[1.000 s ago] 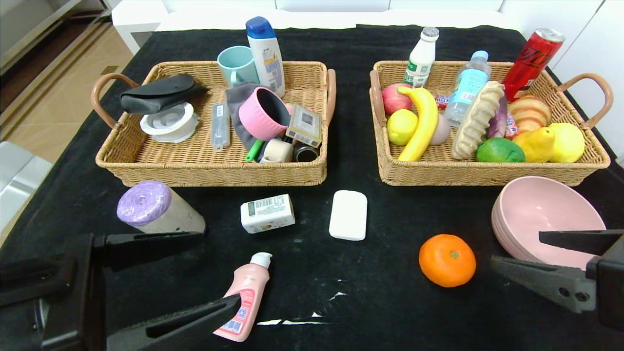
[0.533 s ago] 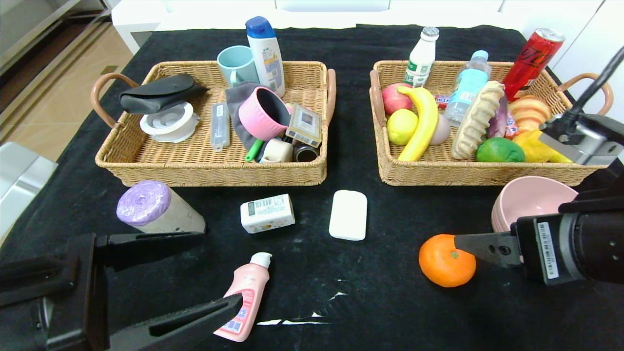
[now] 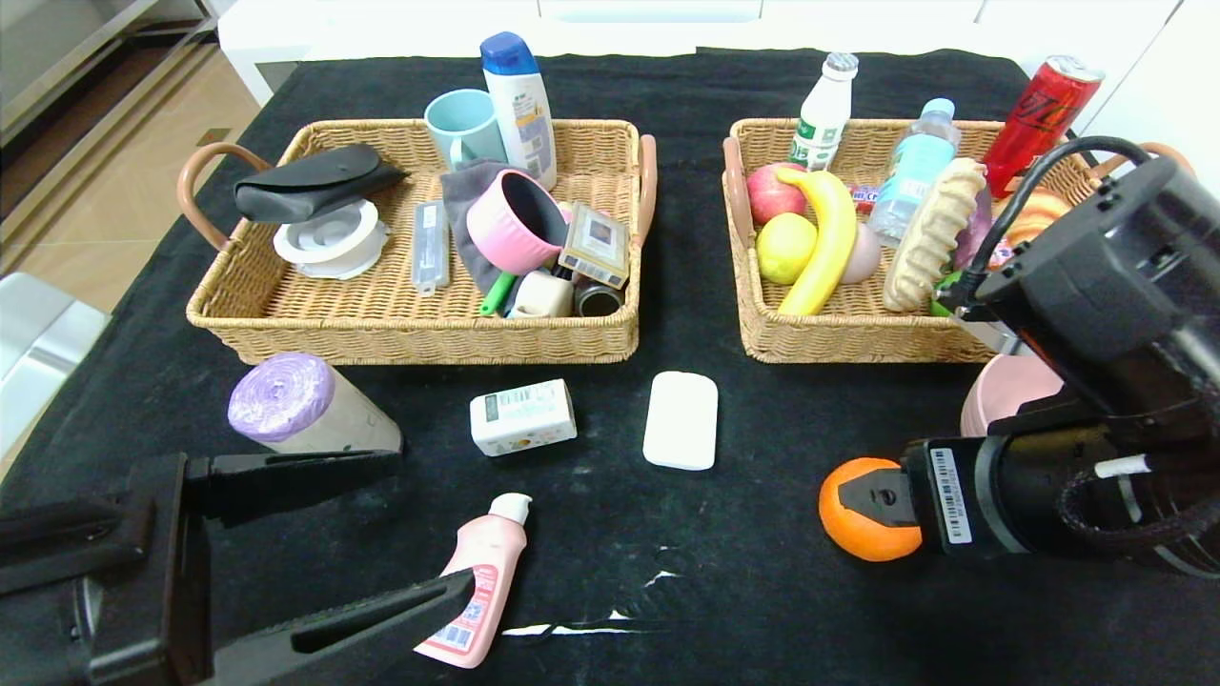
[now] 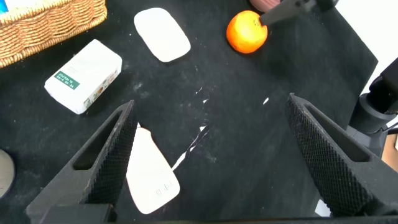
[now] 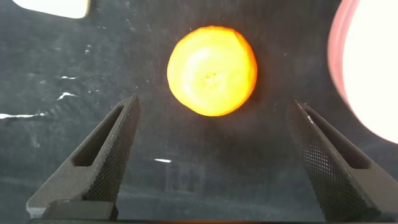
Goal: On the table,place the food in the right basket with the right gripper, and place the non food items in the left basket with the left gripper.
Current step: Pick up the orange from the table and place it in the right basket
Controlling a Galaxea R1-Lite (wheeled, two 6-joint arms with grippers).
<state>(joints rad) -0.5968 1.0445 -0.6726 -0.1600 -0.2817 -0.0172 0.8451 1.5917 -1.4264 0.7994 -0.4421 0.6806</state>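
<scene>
**Right gripper poised above the orange**

In the head view the right arm's bulk hides most of the right gripper (image 3: 872, 497), which sits over the orange fruit (image 3: 863, 534) on the table (image 3: 743, 591), just in front of the right basket (image 3: 858, 333). The right wrist view shows what the head view cannot: both fingers (image 5: 93, 168) spread wide, the orange (image 5: 212, 70) between and beyond them, untouched, with the pink bowl (image 5: 373, 68) beside it. The left gripper (image 3: 381, 534) hangs open near the table's front edge; its wrist view shows the pink bottle (image 4: 151, 174) lying between the jaws, with the small white box (image 4: 84, 76) and white bar (image 4: 161, 34) beyond.
</scene>
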